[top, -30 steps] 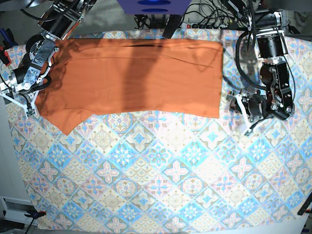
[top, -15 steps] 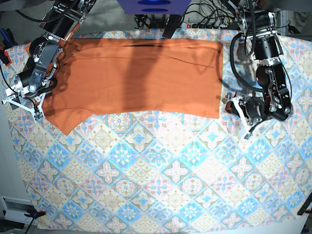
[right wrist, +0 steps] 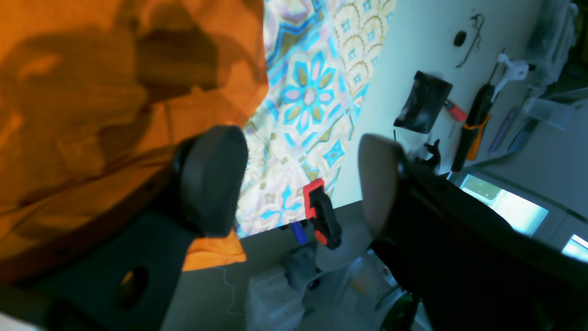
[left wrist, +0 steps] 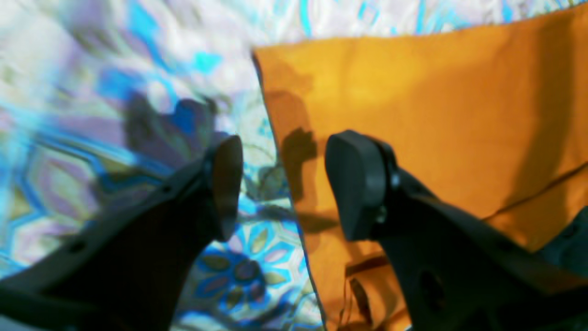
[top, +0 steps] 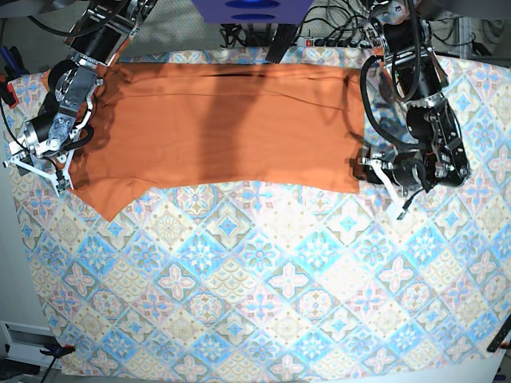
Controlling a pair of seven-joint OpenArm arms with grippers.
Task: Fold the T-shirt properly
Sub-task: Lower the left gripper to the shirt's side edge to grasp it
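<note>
The T-shirt [top: 215, 128] lies flat across the far half of the bench, a wide burnt-orange slab of soft matte fabric folded into a long rectangle. Its near edge runs almost straight, then drops into a pointed flap at the base view's lower left. A thin dark seam line crosses the cloth near its far edge, and broad arm shadows fall over the middle. Under it the tablecloth [top: 263, 279] is a smooth print of blue, beige and pink diamond tiles with flower motifs, covering the bench to its edges.

The left gripper [left wrist: 280, 184] sits at the shirt's short straight edge on the base view's right. Its jaws stand apart with nothing between them: 2 rounded, dull black pads, one over the patterned cloth, the other over the orange fabric. The hem [left wrist: 280, 156] passes through the gap, crisp and slightly dark along its fold.

The right gripper [right wrist: 301, 184] is at the opposite end, by the bench's edge. Its jaws are spread wide and empty, one oval pad above rumpled, creased orange cloth, the other out past the bench. A red-and-black clamp [right wrist: 321, 214] grips the bench's edge between them.
</note>
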